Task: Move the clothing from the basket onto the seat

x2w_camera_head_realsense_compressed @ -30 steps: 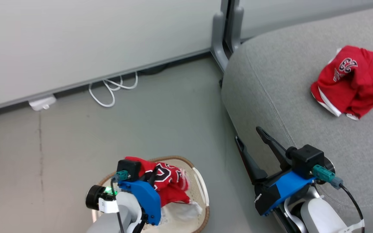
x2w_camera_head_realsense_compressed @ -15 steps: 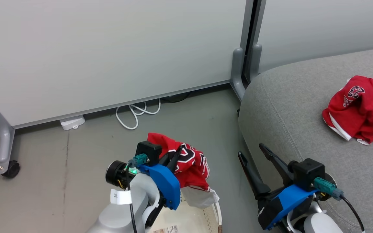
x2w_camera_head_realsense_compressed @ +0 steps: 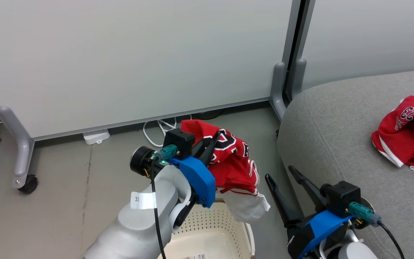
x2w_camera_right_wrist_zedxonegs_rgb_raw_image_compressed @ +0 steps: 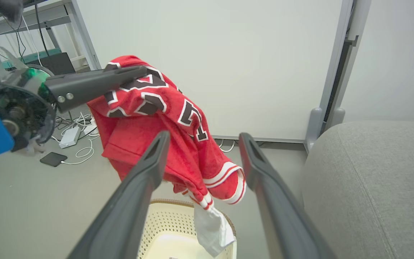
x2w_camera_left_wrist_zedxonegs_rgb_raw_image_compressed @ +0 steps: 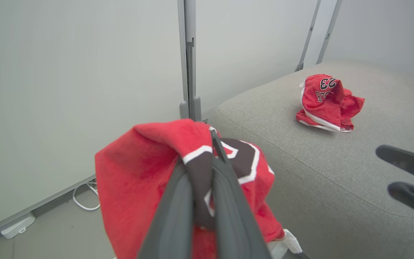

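Nearest me sits the basket [x2w_camera_head_realsense_compressed: 214, 219], its perforated walls showing and a printed label [x2w_camera_head_realsense_compressed: 196, 256] on its bottom. Over it the left end effector [x2w_camera_head_realsense_compressed: 214, 138] is clamped on a jersey [x2w_camera_head_realsense_compressed: 234, 165], pinching it near the top. The cloth hangs long-ways down from the fingers, numerals facing the sofa side, and a white flap at its lower end dangles by the basket's far rim; I cannot tell if it touches.

Just to the right, the right end effector [x2w_camera_head_realsense_compressed: 279, 173] hovers with its fingers spread and nothing between them, near the sofa [x2w_camera_head_realsense_compressed: 336, 136] and its rounded edge, pointing up toward the wall panel [x2w_camera_head_realsense_compressed: 138, 61].

Bare floor [x2w_camera_head_realsense_compressed: 67, 187] runs from the basket to the panel, where white cables [x2w_camera_head_realsense_compressed: 160, 127] lie. Farther right, a second jersey [x2w_camera_head_realsense_compressed: 410, 136] lies crumpled on the sofa, well in from the edge, with open grey seat all around it.
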Controlling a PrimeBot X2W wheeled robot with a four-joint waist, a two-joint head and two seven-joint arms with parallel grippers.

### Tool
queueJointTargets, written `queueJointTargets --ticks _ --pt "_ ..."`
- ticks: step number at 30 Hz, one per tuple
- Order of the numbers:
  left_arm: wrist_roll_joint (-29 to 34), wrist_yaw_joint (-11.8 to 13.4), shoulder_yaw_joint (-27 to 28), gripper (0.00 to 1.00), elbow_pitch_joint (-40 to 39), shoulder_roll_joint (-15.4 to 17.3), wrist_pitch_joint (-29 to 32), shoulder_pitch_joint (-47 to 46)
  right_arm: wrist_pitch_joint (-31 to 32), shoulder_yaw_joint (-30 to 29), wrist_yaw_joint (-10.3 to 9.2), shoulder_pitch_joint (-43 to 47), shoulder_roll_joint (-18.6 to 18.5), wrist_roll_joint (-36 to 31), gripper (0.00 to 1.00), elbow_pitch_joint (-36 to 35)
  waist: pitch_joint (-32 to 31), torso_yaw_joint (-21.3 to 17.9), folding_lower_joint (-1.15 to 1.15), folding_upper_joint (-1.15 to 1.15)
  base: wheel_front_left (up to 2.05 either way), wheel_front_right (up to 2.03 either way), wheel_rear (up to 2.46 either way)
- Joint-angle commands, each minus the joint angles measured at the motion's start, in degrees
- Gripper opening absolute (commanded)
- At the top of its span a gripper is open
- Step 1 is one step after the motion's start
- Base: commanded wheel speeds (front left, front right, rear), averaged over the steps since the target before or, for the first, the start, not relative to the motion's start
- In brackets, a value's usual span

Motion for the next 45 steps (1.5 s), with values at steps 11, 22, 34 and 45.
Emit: queueJointTargets --ticks 11,22,34,45 --pt "-2.5 2.2 -3.4 0.0 -2.6 0.0 -1.0 -2.9 -0.1 0.5 0.01 0.8 0.2 0.6 1.0 0.1 -0.4 0.6 0.0 -0.01 0.0 0.0 0.0" --pt "-4.2 2.8 -5.6 0.0 -2.7 0.0 -1.6 -3.2 0.3 1.5 0.01 -1.5 -0.9 0.5 1.0 1.7 0.3 0.8 0.0 -0.01 0.0 0.0 0.0" --pt "-5.7 2.9 -8.5 0.0 -3.7 0.0 -1.9 -3.6 0.3 5.9 0.01 -11.7 -3.4 1.8 1.0 12.6 1.4 2.2 0.0 -0.01 0.0 0.0 0.0" --pt "-6.9 3.0 -11.1 0.0 -4.6 0.0 -2.0 -4.5 -2.2 13.7 0.01 -22.0 -3.7 5.4 1.0 24.9 2.7 3.9 0.0 -0.01 0.0 0.0 0.0"
